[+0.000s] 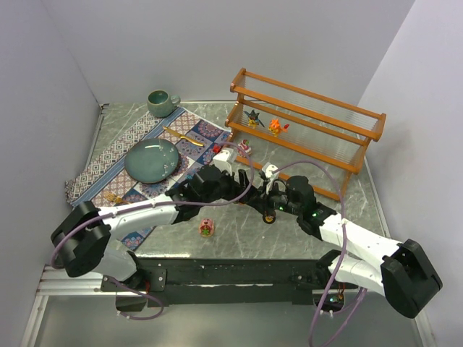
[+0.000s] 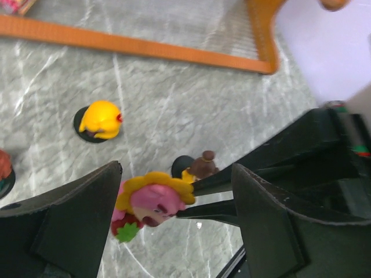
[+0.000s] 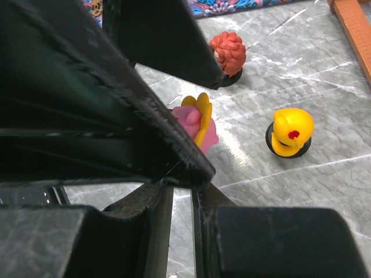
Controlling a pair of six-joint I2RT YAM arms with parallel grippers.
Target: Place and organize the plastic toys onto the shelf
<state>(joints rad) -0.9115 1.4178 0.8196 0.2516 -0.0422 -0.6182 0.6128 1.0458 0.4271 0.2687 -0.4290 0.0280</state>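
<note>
My right gripper is shut on a pink toy with yellow petals, pinching it from the right above the marble table. My left gripper is open, one finger on each side of that toy. The grippers meet mid-table in the top view, left and right, hiding the held toy. In the right wrist view a left finger covers most of it. Yellow, brown and red-haired toys stand on the table. On the shelf stand a dark spiky toy and an orange one.
Another pink toy stands near the front edge, one more by the shelf's foot. A patterned mat at the left carries a teal plate. A green mug stands behind it. Walls close in on three sides.
</note>
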